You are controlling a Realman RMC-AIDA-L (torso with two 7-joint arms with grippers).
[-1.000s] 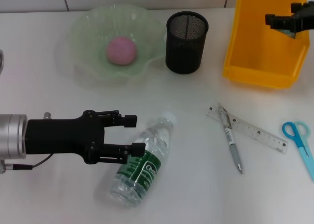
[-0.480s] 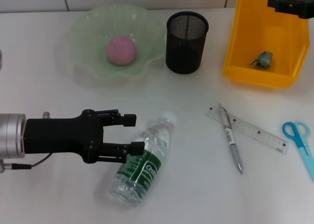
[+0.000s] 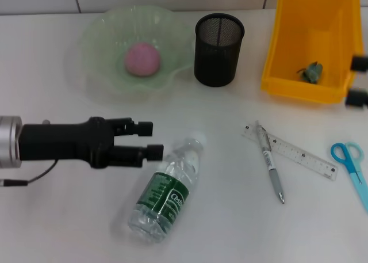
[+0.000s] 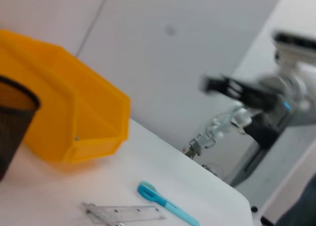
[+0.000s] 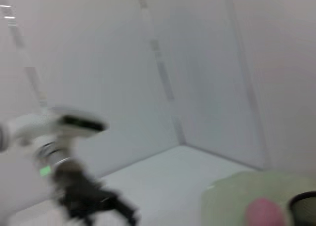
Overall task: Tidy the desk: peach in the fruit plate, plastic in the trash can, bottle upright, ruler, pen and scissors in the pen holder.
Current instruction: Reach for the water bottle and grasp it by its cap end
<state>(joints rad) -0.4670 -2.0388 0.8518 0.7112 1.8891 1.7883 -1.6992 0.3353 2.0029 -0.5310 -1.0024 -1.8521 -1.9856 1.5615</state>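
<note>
While the clear plastic water bottle with the green label (image 3: 167, 193) lies on its side on the white desk (image 3: 230, 228), the black left gripper (image 3: 150, 140) hovers just beside its upper part, fingers spread apart and holding nothing. The bottle's white cap points toward the black mesh pen holder (image 3: 218, 49), which stands upright between the pale green ruffled glass fruit plate (image 3: 103, 56) and the yellow plastic bin (image 3: 310, 38). A pink peach (image 3: 142, 60) sits in the middle of the plate. A small crumpled greenish piece of plastic (image 3: 312, 72) lies inside the bin. To the right of the bottle, a clear plastic ruler (image 3: 293, 152) lies flat with a grey pen (image 3: 271, 170) resting across its end, and the blue-handled scissors (image 3: 352, 166) lie near the desk's right edge. Only the tips of the right gripper (image 3: 357, 80) show at the right border beside the bin, apart from each other and empty.
</note>
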